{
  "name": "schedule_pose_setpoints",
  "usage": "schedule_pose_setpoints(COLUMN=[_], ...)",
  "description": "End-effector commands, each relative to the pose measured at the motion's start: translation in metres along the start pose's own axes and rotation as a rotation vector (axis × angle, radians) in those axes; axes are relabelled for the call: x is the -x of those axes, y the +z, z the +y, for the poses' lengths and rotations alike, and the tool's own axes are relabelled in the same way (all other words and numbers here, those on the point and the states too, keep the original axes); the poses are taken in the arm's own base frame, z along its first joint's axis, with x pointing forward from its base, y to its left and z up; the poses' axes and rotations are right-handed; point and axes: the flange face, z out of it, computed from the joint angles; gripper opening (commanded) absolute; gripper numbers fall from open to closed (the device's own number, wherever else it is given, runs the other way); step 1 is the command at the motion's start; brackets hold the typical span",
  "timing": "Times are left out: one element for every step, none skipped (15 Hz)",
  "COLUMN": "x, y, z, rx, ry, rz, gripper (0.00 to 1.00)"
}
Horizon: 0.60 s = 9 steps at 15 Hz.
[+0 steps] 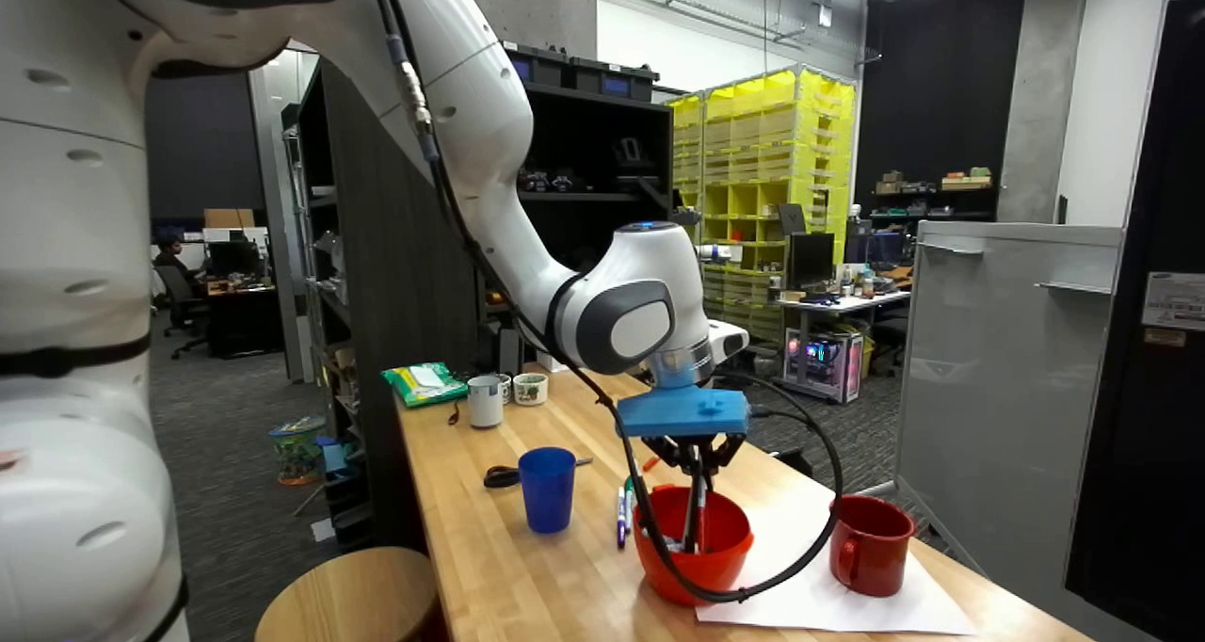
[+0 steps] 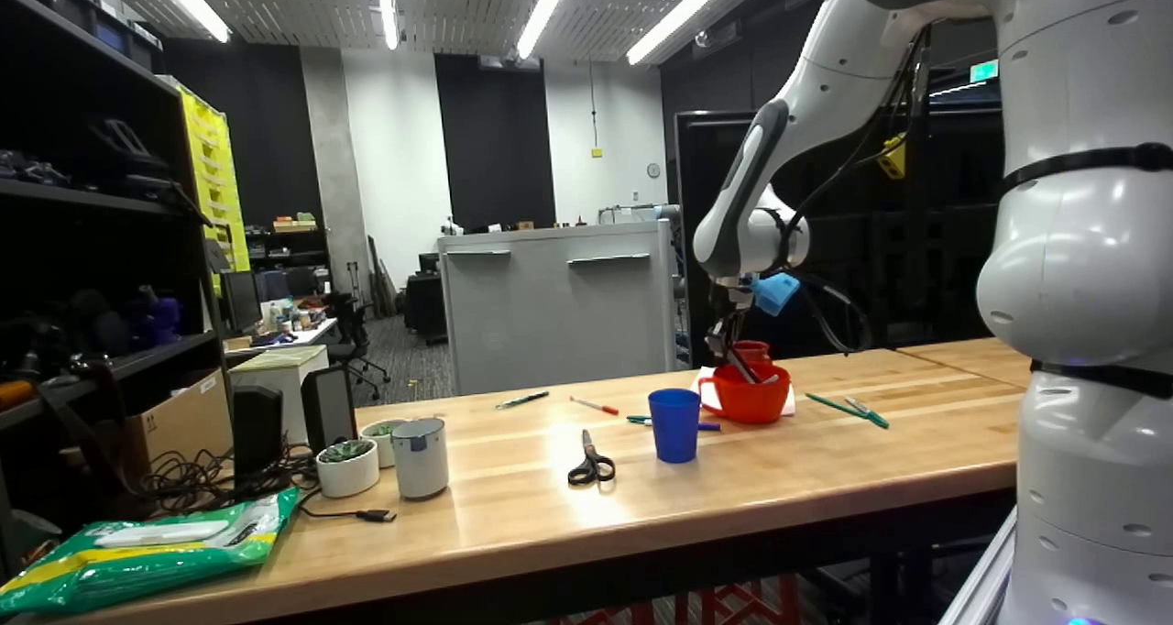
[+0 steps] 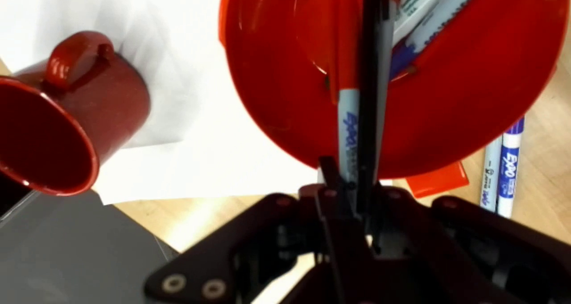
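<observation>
Tabletop (image 1: 508, 590): white paper (image 1: 819, 606) reaching to red handled bowl (image 2: 756, 403). End effector (image 3: 352, 179) above bowl. Dark-red mug (image 1: 880, 548) beside bowl; blue tumbler (image 1: 548, 491) near bowl. Red-capped Expo marker (image 3: 348, 130) clamped in end effector, cap inside bowl.

Wooden table (image 2: 513, 497), white paper (image 1: 810, 600), red bowl (image 2: 751, 403), blue cup (image 2: 674, 428), scissors (image 2: 589, 449), loose pens (image 2: 878, 419), grey mug (image 2: 422, 460), green packet (image 2: 183, 547)

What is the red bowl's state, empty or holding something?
Holding something: in the wrist view, markers lie inside the red bowl, much of its inner wall bare.
</observation>
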Motion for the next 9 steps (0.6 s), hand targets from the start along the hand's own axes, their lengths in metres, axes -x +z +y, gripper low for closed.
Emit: schedule_pose_setpoints(x=[-0.003,-0.004,-0.006,-0.007,-0.008,-0.008,-0.009,-0.009,-0.01], y=[-0.026,-0.03,-0.035,-0.038,-0.041,-0.043,-0.046,-0.049,-0.052], z=[-0.005,-0.006,-0.006,-0.007,-0.007,-0.007,-0.007,-0.008,-0.009], rx=[0.03,0.036,0.041,0.046,0.052,0.055,0.058,0.062,0.066], ry=[-0.019,-0.023,-0.025,-0.027,-0.031,-0.032,-0.034,-0.034,-0.037], rz=[0.033,0.04,0.046,0.052,0.059,0.063,0.067,0.07,0.073], gripper=[0.03,0.03,0.03,0.03,0.03,0.03,0.03,0.03,0.03])
